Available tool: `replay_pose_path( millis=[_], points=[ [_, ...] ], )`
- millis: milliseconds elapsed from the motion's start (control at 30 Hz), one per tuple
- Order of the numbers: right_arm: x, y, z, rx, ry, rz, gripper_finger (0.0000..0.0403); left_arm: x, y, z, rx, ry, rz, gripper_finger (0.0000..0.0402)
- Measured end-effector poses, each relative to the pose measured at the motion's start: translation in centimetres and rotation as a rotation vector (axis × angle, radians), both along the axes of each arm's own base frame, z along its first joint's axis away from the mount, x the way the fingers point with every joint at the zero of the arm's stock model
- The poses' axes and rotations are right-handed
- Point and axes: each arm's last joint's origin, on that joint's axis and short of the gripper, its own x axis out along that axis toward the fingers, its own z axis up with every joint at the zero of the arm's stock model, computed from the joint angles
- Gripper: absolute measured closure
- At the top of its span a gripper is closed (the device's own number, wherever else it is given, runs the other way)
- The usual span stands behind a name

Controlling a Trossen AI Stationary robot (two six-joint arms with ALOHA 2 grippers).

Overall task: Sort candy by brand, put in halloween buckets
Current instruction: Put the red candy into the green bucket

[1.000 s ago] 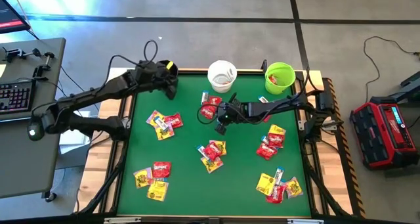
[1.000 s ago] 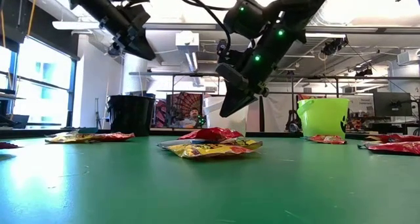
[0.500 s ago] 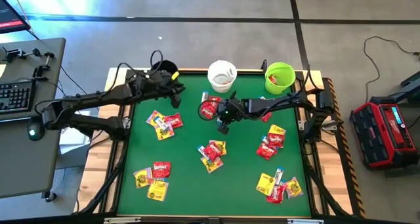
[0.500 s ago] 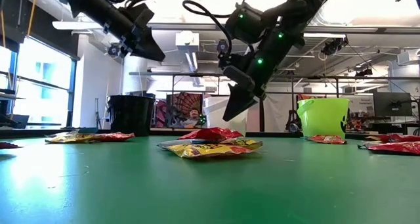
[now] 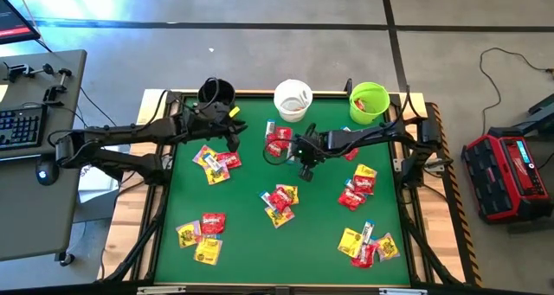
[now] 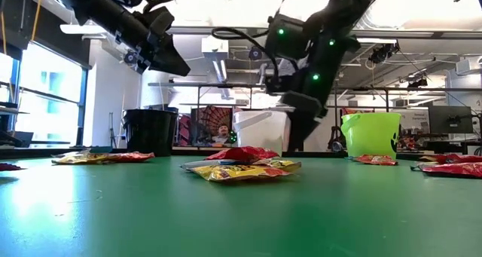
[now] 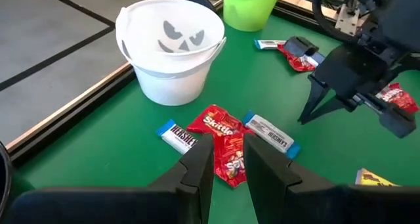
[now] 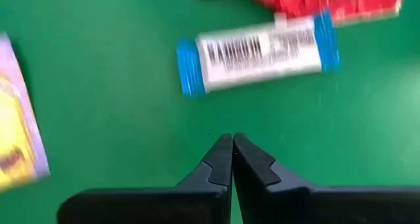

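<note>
Candy lies scattered over the green table (image 5: 251, 243) in loose clumps: a red-and-yellow pile (image 5: 279, 200) near the middle, another pair (image 5: 215, 162) toward the left, one (image 5: 201, 234) at the near left corner, and more (image 5: 368, 243) down the right side. Just in front of the white bucket (image 5: 293, 99) sits a small cluster: two overlapping red Skittles packets (image 7: 223, 138) with a slim white-and-blue bar (image 7: 271, 136) on one side and a second bar (image 7: 177, 136) on the other.

The three buckets stand along the far edge, the black bucket (image 5: 215, 92) at the left corner, the white one in the middle, the lime green bucket (image 5: 370, 101) to the right.

The right gripper (image 5: 306, 167) hangs low over the table just beside that cluster, pointing down, its fingers (image 8: 223, 159) pressed together with nothing between them; a white-and-blue bar (image 8: 258, 51) lies flat on the green just ahead of it. The left gripper (image 5: 232, 132) hovers in the air near the black bucket, its fingers (image 7: 200, 165) narrowly parted and empty as far as I can see.
</note>
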Motion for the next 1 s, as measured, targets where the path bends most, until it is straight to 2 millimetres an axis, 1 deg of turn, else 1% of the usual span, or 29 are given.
replay_pose_path(
  millis=[167, 300, 467, 600, 767, 900, 1000],
  points=[
    [-1.1, 0.1, 1.2, -0.002, 0.038, 0.0, 0.0403, 0.0, 0.0, 0.0, 0.002, -0.003, 0.001, 0.033],
    [-1.6, 0.1, 2.6, -0.035, 0.019, -0.021, 0.0403, 0.0, 0.0, 0.0, 0.002, -0.003, 0.002, 0.033],
    [-2.2, 0.1, 3.6, -0.042, 0.009, -0.065, 0.0403, 0.0, 0.0, 0.0, 0.01, 0.001, 0.0, 0.033],
    [-2.7, 0.4, 3.5, -0.03, 0.052, -0.09, 0.0403, 0.0, 0.0, 0.0, 0.01, 0.002, 0.0, 0.033],
    [-3.5, 1.8, 3.3, -0.013, 0.141, -0.087, 0.0403, 0.0, 0.0, 0.0, 0.009, 0.003, 0.0, 0.033],
    [-4.2, 2.9, 3.5, -0.019, 0.193, -0.1, 0.0403, 0.0, 0.0, 0.0, 0.009, 0.003, 0.0, 0.033],
    [-5.4, 3.5, 3.4, -0.008, 0.164, -0.131, 0.0403, 0.0, 0.0, 0.0, 0.009, 0.003, 0.0, 0.033]
  ],
)
